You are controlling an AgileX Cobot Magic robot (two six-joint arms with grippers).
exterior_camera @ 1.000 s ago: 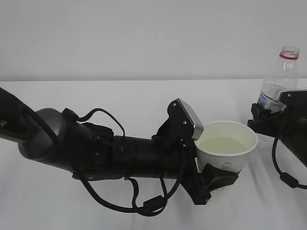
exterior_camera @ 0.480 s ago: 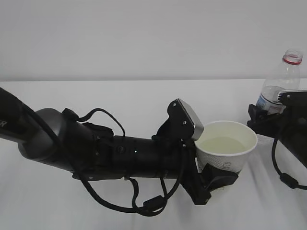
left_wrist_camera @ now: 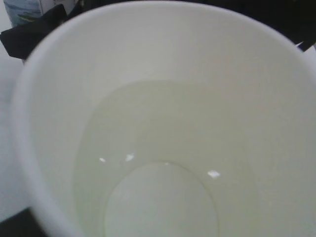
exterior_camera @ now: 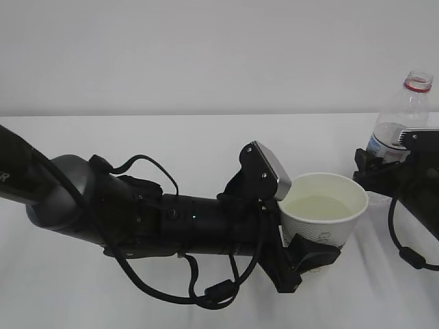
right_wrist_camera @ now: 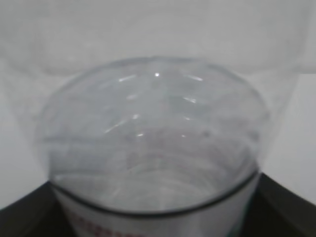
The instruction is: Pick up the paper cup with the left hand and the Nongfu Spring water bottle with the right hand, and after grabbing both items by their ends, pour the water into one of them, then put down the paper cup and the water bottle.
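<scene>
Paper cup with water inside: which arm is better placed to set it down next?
Left. The left gripper has its fingers around the base of the small white paper cup, upright and holding pale water. The right gripper is at the tall clear plastic bottle, far right.

Even, bright, diffuse light, source not visible. Exterior view is washed out: white wall and tabletop (exterior_camera: 206, 137) nearly merge, low contrast, soft shadows under the left hand (exterior_camera: 171, 219). Black arm parts lose detail. Slight overall softness and grain. Left wrist view: paper cup (left_wrist_camera: 44, 98) fills frame, rim blurred, 3 small glare specks on the water (left_wrist_camera: 158, 197). Right wrist view: Nongfu Spring water bottle (right_wrist_camera: 153, 148) too close, out of focus, small highlights on plastic, background hazy.
</scene>
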